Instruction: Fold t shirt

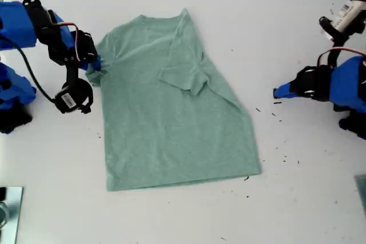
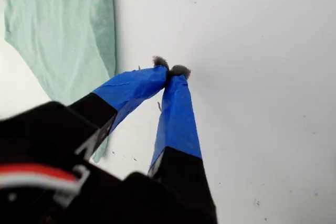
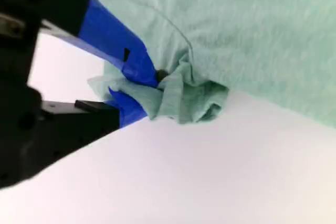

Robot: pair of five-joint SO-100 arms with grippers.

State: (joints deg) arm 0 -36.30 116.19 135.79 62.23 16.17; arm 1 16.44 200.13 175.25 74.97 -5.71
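Note:
The pale green t shirt [image 1: 171, 118] lies flat on the white table, neck toward the far edge. Its sleeve on the exterior view's right is folded in over the chest. My second gripper [image 1: 94, 68] is at the shirt's other sleeve, on the exterior view's left. It is shut on a bunched wad of sleeve cloth [image 3: 184, 95], with the t shirt [image 3: 252, 35] spreading beyond my second gripper [image 3: 152, 85]. My first gripper [image 1: 278, 91] rests over bare table on the exterior view's right, apart from the shirt. In its own view my first gripper [image 2: 170, 71] is shut on nothing, and the t shirt [image 2: 58, 30] lies off to one side.
A metal part [image 1: 8, 210] sits at the exterior view's bottom left corner. A white unit with cables [image 1: 346, 15] stands at the top right of that view. Dark specks [image 1: 277, 112] dot the table by the first arm.

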